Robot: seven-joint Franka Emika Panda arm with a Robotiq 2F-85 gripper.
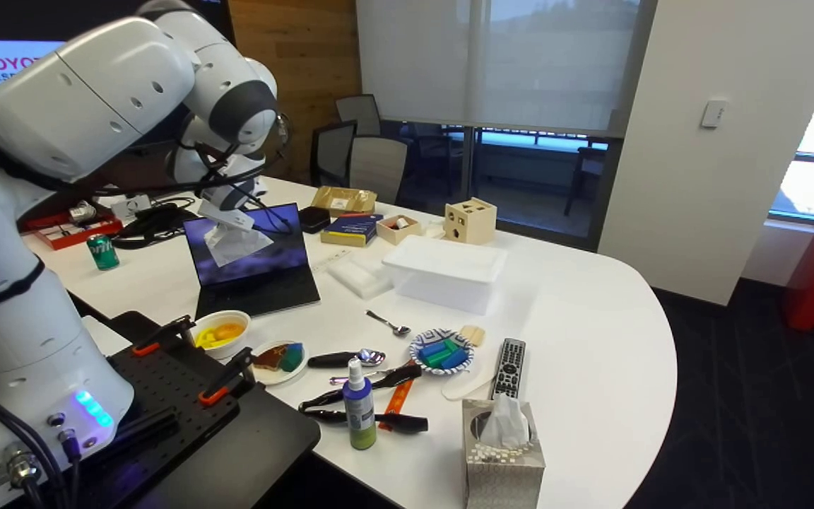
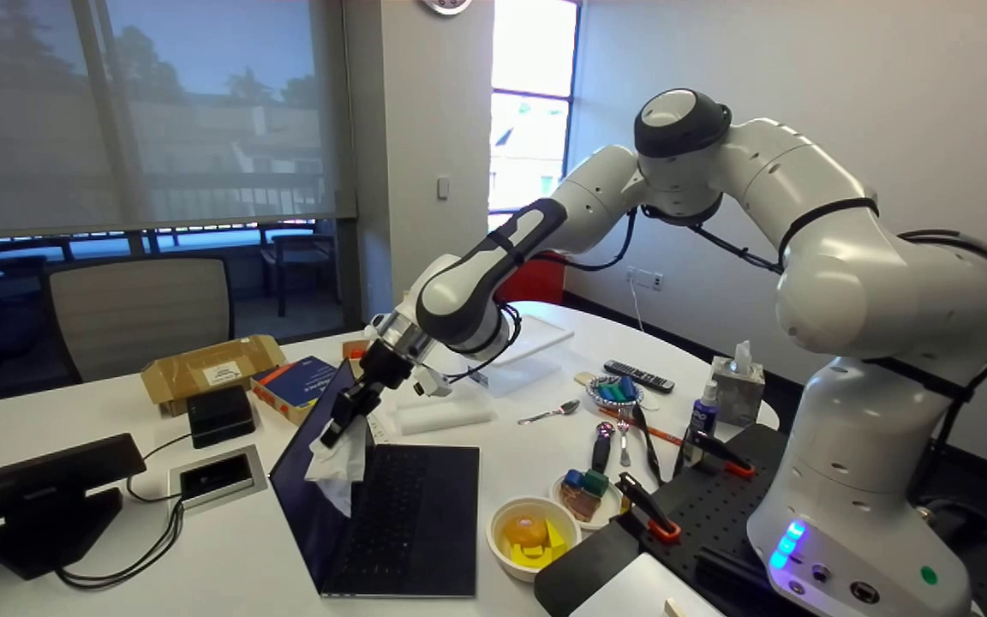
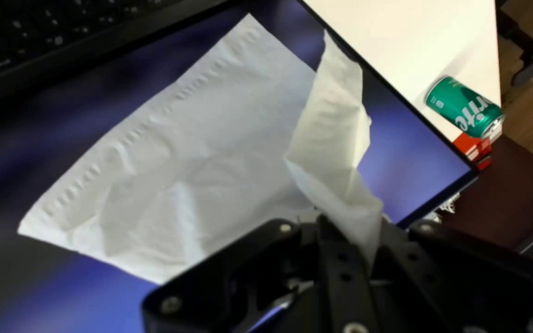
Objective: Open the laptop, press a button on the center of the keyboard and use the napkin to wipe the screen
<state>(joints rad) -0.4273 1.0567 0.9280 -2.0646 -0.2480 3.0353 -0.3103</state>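
Before the screen [image 1: 283, 253], a napkin [image 3: 192, 175] pinched tight

On the smooth white worktop [image 1: 591, 339], the laptop [image 1: 255, 274] stands open, slim and straight-edged. Its dark keyboard [image 2: 386, 506] lies flat; the glossy screen leans back from it, glowing bluish-purple inside a thin black bezel. The napkin is white paper, thin and creased, with a row of small embossed dashes along one edge. In the wrist view it fans out over the screen, and a narrow folded strip runs down between the fingers [image 3: 343, 273].

The tool [image 3: 352, 226] is clenched on that strip, its black fingers pressed together with the paper between them. Both exterior views show the rest of the napkin hanging in front of the screen; whether it touches the surface cannot be told.

Just beside the laptop sits a round white bowl [image 2: 500, 553] of yellow and orange pieces [image 2: 526, 531]. A translucent plastic box [image 1: 442, 288] wears a flat white lid [image 1: 446, 256], near a pale wooden cube [image 1: 470, 220] with shaped holes. A metal spoon [image 1: 398, 329] shines close to a round dish [image 1: 418, 346] with a zigzag rim. A green can [image 1: 102, 252] stands upright on the other side of the laptop from the box. Near the worktop's edge are a slim purple-and-green bottle [image 1: 360, 413] and a patterned tissue box [image 1: 502, 466] with a crumpled tissue [image 1: 508, 424] rising from its oval mouth.
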